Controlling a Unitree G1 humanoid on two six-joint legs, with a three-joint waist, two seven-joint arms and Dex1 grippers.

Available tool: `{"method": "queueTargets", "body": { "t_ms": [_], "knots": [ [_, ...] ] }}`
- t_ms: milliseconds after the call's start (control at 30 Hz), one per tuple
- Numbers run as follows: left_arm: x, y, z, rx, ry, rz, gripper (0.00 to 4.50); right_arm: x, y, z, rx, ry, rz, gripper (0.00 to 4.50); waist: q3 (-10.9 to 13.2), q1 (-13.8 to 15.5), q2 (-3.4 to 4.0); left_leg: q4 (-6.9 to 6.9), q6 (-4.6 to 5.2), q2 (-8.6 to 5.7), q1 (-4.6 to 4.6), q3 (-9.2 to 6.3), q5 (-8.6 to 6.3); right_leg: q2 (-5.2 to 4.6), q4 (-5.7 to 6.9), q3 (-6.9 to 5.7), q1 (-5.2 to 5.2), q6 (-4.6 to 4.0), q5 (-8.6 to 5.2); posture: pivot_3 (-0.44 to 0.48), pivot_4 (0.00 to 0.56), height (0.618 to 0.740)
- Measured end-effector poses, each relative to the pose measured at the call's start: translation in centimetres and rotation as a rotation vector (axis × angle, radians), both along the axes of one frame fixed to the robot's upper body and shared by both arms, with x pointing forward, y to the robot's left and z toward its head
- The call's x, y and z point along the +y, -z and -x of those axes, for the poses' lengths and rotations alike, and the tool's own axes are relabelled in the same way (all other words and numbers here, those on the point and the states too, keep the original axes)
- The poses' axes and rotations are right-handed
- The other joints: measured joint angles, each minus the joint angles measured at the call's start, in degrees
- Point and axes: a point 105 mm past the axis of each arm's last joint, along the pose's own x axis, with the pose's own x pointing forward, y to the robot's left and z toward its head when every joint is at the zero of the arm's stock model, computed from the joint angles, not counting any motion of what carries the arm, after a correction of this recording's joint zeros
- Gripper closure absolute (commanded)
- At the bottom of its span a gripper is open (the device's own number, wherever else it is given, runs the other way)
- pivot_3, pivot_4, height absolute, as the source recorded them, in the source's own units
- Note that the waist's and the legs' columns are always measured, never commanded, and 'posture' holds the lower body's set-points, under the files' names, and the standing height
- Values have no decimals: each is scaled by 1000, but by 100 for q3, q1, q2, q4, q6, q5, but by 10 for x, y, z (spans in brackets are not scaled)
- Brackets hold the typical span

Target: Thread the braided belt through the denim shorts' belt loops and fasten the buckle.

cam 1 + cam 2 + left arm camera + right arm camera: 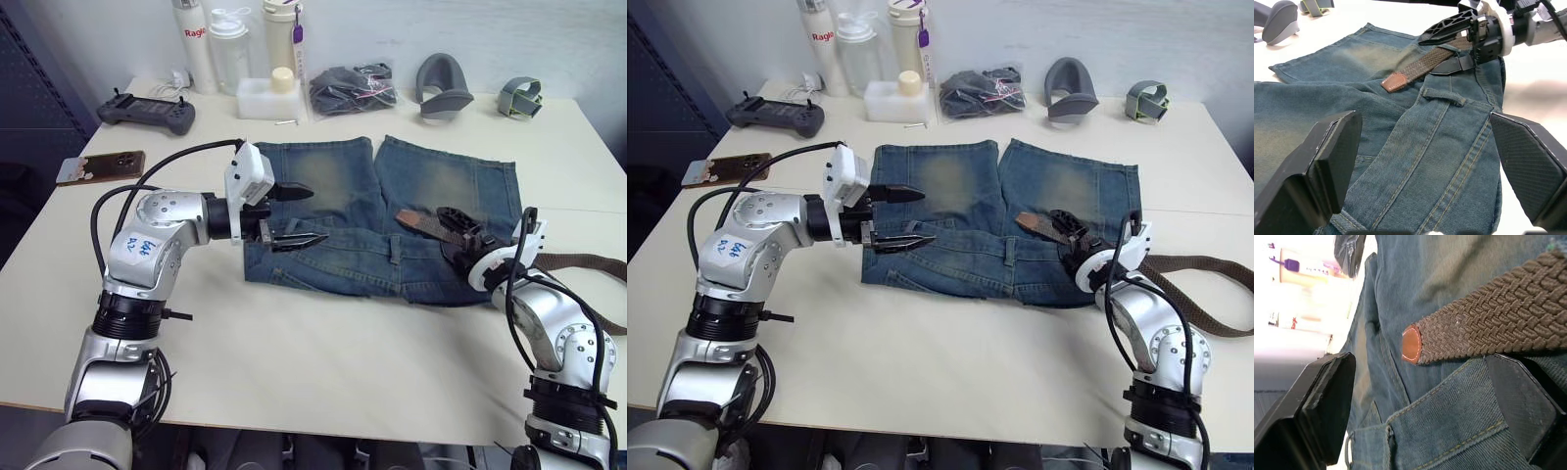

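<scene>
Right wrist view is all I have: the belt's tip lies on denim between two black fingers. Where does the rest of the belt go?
Observer: The belt trails off the shorts across the table, to the robot's right.
Operator: Where is the left gripper?
Observer: The left gripper is open over the far end of the waistband, apart from the belt.
Operator: Is the tip through a loop?
Observer: Yes, one. In the left wrist view the tip lies on the denim short of the next loop, which has nothing through it.
</scene>
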Motion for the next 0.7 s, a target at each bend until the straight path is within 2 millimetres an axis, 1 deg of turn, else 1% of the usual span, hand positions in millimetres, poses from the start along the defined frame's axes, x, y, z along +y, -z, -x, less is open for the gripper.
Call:
{"method": "queueTargets", "body": {
  "t_ms": [133, 300, 467, 567, 700],
  "knots": [
    [2, -1, 2, -15, -9, -12, 0, 5, 0, -5, -7, 1, -27, 40, 0, -63, 0, -1, 0, 1, 0, -1, 0, 0, 1, 0, -1, 0, 0, 0, 150, 648],
    [2, 1, 2, -12, -14, -12, 0, 7, 1, -7, -3, 11, -48, 40, -1, -96, 1, -2, 0, 3, 3, -1, 0, 2, 3, 0, -1, -1, 0, 0, 150, 648],
    [3, 1, 2, -14, -22, -10, 0, 10, 3, -17, 40, 110, -93, 40, -18, -96, -15, -2, -1, 2, 5, -2, 0, 2, 5, 2, 0, -1, 0, 0, 150, 648],
    [3, 1, 1, -17, -25, -11, 0, 16, 3, -23, 41, 152, -150, 40, -18, -104, -15, -2, -1, 1, 5, -2, 0, 6, 12, 6, -5, -1, -1, 0, 150, 648],
    [3, 1, 1, -19, -25, -11, 0, 25, 6, -26, 40, 180, -214, 40, -21, -129, -16, -4, -5, 5, 10, -1, -1, 12, 18, 9, -7, -4, -2, 0, 150, 648]
  ]
}}
